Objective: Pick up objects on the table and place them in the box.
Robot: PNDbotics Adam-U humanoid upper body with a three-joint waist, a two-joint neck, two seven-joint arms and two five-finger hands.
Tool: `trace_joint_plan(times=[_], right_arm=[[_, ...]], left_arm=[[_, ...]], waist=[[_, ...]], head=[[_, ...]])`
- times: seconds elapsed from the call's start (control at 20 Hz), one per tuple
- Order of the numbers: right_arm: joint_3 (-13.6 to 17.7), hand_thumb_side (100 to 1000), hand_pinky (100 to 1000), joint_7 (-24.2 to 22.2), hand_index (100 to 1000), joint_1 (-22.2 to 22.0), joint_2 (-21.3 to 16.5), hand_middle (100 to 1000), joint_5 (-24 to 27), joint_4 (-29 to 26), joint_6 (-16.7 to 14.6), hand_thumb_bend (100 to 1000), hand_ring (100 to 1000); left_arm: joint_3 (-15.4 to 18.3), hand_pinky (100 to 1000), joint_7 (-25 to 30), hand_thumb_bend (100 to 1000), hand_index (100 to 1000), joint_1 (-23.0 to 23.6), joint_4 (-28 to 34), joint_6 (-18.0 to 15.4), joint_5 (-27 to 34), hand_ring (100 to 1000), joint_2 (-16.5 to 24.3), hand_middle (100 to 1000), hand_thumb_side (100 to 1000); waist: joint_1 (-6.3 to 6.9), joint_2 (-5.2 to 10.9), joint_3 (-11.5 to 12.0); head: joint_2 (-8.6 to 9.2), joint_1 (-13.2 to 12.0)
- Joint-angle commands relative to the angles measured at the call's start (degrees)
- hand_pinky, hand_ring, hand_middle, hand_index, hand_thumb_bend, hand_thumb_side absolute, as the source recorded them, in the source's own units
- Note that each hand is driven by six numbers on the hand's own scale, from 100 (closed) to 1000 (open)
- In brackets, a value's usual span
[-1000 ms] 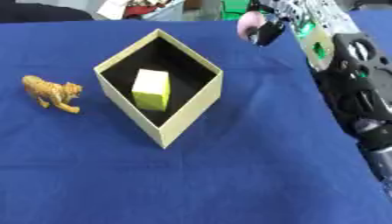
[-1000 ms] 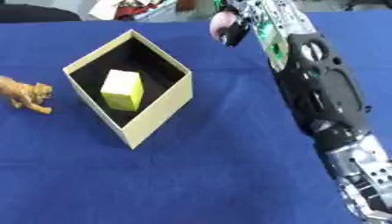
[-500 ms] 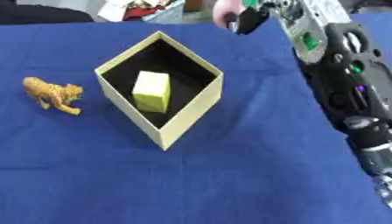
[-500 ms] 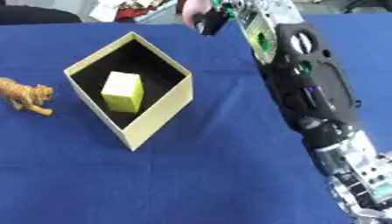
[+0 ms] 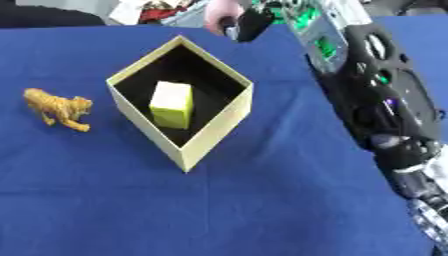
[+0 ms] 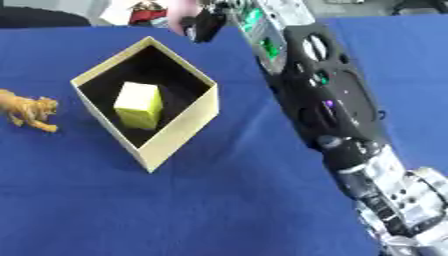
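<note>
Right hand (image 5: 243, 22): fingers curled round a pinkish thing (image 5: 219, 12) — held above the box's far corner.
Box (image 5: 214, 137): mid-table, a yellow block (image 5: 171, 103) already inside.
Left to do: pinkish thing and toy leopard (image 5: 58, 107), which stands left of the box.
Change: hand has swung leftward toward the box — leopard unmoved.

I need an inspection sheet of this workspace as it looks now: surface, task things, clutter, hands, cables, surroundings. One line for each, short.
Surface: blue cloth covers the table.
Task things: open box, a yellow block inside it; toy animal on the cloth, left of the box, apart from it.
Clutter: nothing seen on the cloth.
Hands: right hand near the box's far corner, curled round a pink thing; left hand not in view.
Cables: nothing seen.
Surroundings: mixed items beyond the far edge, too unclear to name.
</note>
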State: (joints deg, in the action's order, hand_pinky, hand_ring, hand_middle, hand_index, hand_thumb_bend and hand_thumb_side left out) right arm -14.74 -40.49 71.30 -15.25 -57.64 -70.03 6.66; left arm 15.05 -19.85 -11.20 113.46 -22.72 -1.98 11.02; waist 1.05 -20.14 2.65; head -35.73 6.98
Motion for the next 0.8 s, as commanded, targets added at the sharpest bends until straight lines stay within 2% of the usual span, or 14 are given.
trace_joint_plan(times=[0.05, 0.65, 0.75, 0.8], right_arm=[[-0.52, 100, 880, -0.64, 796, 1.67, 0.12, 737, 1.46, 0.42, -0.31, 100, 925], [-2.42, 100, 881, -1.62, 801, 1.62, 0.70, 733, 5.18, 5.23, -0.97, 100, 930], [-2.52, 100, 885, -1.69, 822, 1.61, 0.70, 750, 5.46, 5.39, -1.05, 100, 937], [-2.55, 133, 893, -1.68, 849, 1.61, 0.67, 775, 5.44, 5.37, -1.11, 100, 947]], left_arm=[[-0.03, 730, 0.21, 223, 753, -0.45, 1.13, -0.01, 0.28, 712, 0.46, 667, 884], [-0.01, 731, 0.31, 222, 753, -0.43, 1.13, 0.07, 0.33, 713, 0.42, 668, 884], [-0.01, 731, 0.34, 221, 753, -0.45, 1.13, 0.08, 0.33, 713, 0.43, 668, 883], [-0.01, 731, 0.35, 221, 753, -0.46, 1.13, 0.07, 0.34, 713, 0.44, 668, 883]], waist=[[0.10, 1.25, 0.14], [0.10, 1.26, 0.00], [0.11, 1.27, -0.02], [0.12, 1.28, -0.03]], head=[[0.18, 0.11], [0.26, 0.11], [0.31, 0.09], [0.34, 0.08]])
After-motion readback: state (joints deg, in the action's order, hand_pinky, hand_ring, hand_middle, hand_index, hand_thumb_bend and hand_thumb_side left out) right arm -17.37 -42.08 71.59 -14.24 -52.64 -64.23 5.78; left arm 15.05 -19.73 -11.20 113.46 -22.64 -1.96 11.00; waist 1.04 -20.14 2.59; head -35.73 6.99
